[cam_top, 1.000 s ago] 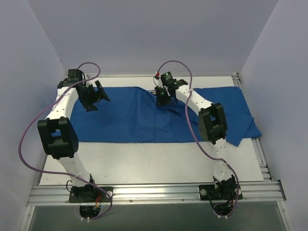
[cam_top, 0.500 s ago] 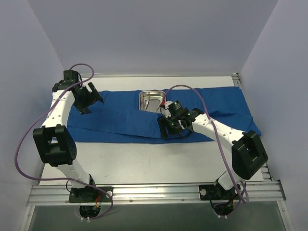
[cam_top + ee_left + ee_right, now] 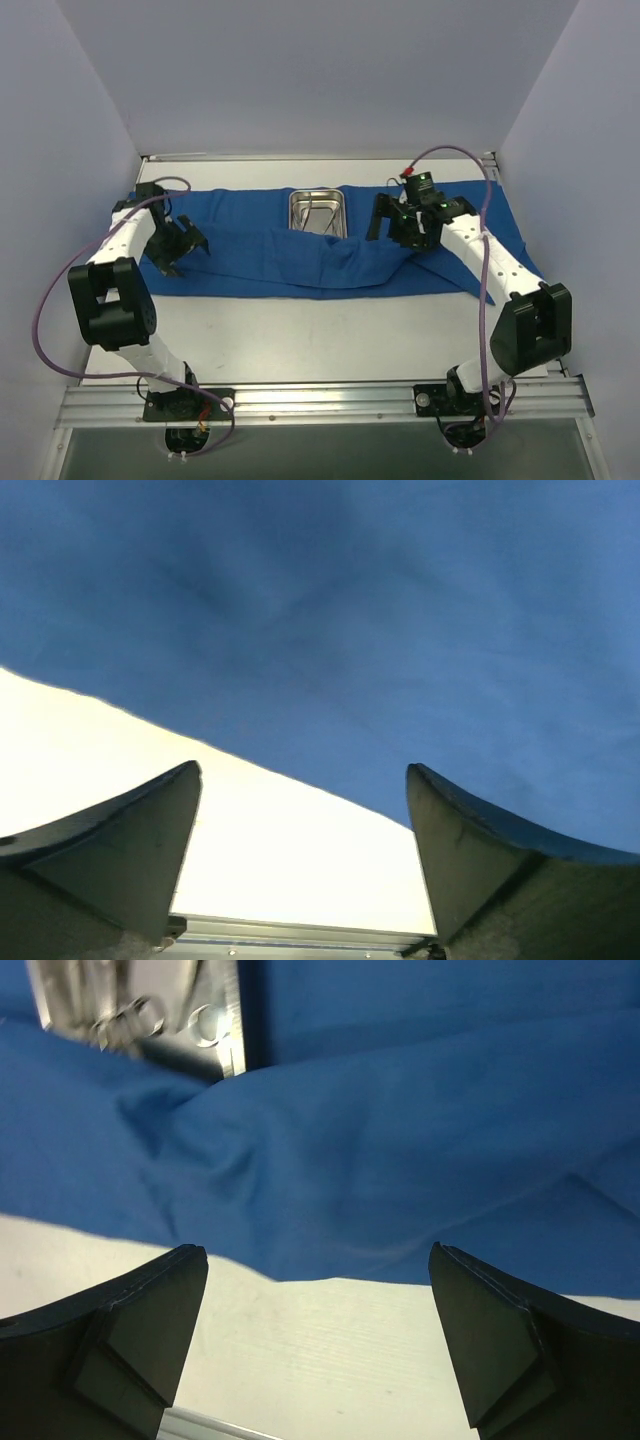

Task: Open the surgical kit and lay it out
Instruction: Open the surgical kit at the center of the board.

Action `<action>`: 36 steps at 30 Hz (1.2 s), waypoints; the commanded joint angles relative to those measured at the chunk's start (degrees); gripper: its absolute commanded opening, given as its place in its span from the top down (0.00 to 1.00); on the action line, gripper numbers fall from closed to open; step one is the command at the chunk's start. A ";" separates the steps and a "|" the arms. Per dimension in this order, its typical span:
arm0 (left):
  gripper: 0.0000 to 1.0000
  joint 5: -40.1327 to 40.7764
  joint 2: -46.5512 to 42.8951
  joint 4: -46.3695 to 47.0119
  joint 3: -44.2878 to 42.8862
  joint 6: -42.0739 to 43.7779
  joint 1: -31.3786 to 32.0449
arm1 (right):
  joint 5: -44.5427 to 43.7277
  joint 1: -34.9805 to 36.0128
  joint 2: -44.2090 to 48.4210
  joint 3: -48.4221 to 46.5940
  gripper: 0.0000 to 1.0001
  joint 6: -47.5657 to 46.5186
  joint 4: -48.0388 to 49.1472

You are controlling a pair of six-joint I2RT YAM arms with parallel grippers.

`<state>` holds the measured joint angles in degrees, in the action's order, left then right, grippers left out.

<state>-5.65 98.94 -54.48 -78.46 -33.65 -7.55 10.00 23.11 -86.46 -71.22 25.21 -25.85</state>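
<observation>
Blue cloth (image 3: 250,255) is lying spread left to right across the far half of the white table (image 3: 330,340), wrinkled, with a bunched fold running through the middle just in front of the steel tray (image 3: 318,193). The tray is sitting uncovered on the cloth at the far middle. In the right wrist view its near corner is meeting that fold, and I can't tell whether the cloth is overlapping the rim. Silver instruments (image 3: 130,1018) are lying inside the tray. Ring handles are showing, but they are blurred, so I can't tell count or type. The right end of the cloth is draping toward the table's right edge.

Left gripper (image 3: 185,252) is hanging over the left end of the cloth near its front edge, jaws spread wide and nothing between them. In its wrist view its fingers (image 3: 130,850) are framing the cloth edge, which is running diagonally over bare table. Can't tell if the tips are touching the fabric.

Right gripper (image 3: 397,228) is hovering over the cloth just to the right of the tray and apart from it. Its jaws are standing wide apart and holding nothing. The wrist view is showing rumpled cloth and the cloth's front edge between the two fingers (image 3: 500,1350).
</observation>
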 commanded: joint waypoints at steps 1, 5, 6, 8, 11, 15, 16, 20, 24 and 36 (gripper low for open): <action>0.10 -1.72 -4.27 4.80 6.19 -1.42 -4.74 | 5.37 -6.23 3.22 1.52 0.00 1.25 -4.21; 0.33 -5.60 -2.52 10.52 8.40 -0.37 -8.79 | 7.75 -10.28 3.13 1.09 0.00 -0.95 -4.83; 0.37 -5.69 -1.91 12.01 8.06 0.42 -9.06 | 8.28 -10.98 3.22 1.08 0.00 -1.04 -4.74; 0.41 -5.86 0.37 12.46 6.31 0.86 -9.32 | 8.81 -11.51 3.49 1.17 0.00 -0.87 -4.21; 0.43 -6.39 3.28 12.91 4.72 0.78 -9.67 | 9.16 -12.04 3.57 2.14 0.00 -0.43 -3.77; 0.43 -6.04 7.05 13.08 2.79 -0.10 -9.85 | 9.42 -13.09 3.22 2.93 0.00 -0.43 -3.86; 0.43 -5.95 7.50 13.08 2.69 -0.19 -9.94 | 9.51 -13.62 3.05 2.76 0.00 -0.69 -3.86; 0.43 -5.25 8.99 12.91 2.26 -0.01 -10.11 | 9.42 -15.11 2.26 2.05 0.00 -1.22 -4.12; 0.44 -5.25 10.05 13.34 1.82 0.25 -10.29 | 9.69 -16.08 1.20 1.52 0.00 -1.31 -4.04; 0.74 -5.42 14.18 12.73 -0.56 1.13 -10.73 | 10.39 -16.35 -0.99 2.14 0.01 -1.22 -3.86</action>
<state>-10.76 111.83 -42.87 -76.47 -33.43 -17.58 19.44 7.09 -87.07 -68.75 24.84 -28.51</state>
